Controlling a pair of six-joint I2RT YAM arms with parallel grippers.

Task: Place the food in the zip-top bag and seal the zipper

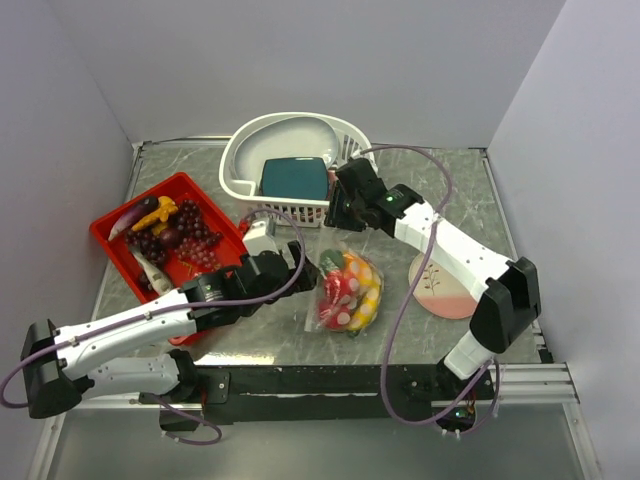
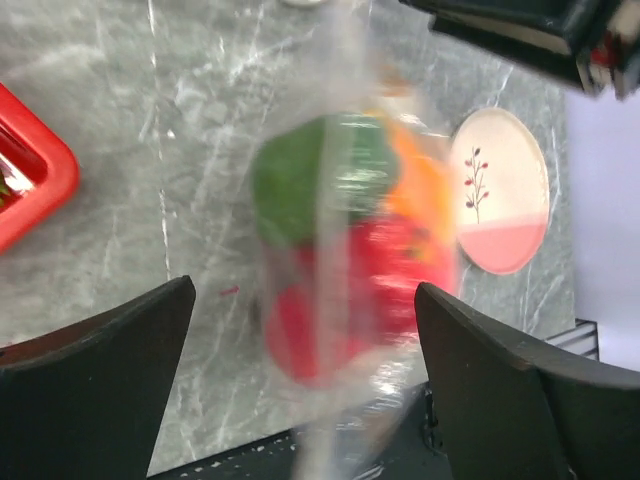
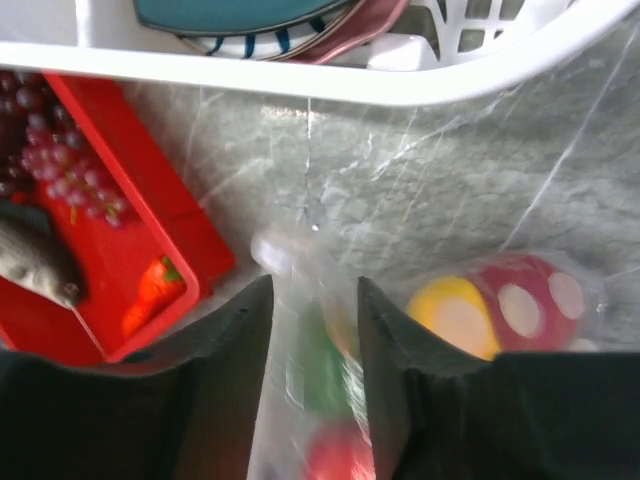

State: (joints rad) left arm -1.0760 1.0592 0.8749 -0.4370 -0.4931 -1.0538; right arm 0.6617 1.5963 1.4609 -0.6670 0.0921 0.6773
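- If you start at the far left, the tray (image 1: pixel 103 237) off to the left gripper's (image 2: pixel 305 295) left side has grapes (image 1: pixel 200 240) and a few other bits sitting in it. My guess is the loading isn't 100% finished, depending on how much has to go in.
- The left gripper is spread wide and holding nothing. The bag (image 1: pixel 350 290) lies right below it, framed between its two fingers in the wrist view, though that shot is pretty blurry.
- There's food (image 2: pixel 345 250) inside the bag: green, orange, red and yellow pieces. So the filling part looks mostly done.
- The right gripper (image 3: pixel 315 290) has its jaws partway apart, with the bag's upper end running through the gap. The film doesn't look pinched, so I'd say it's not gripping.
- I honestly can't make out the zipper, so no idea if it's pressed shut. I'd count sealing as left to do.
- The plate (image 1: pixel 440 285) sits just right of the bag, untouched.
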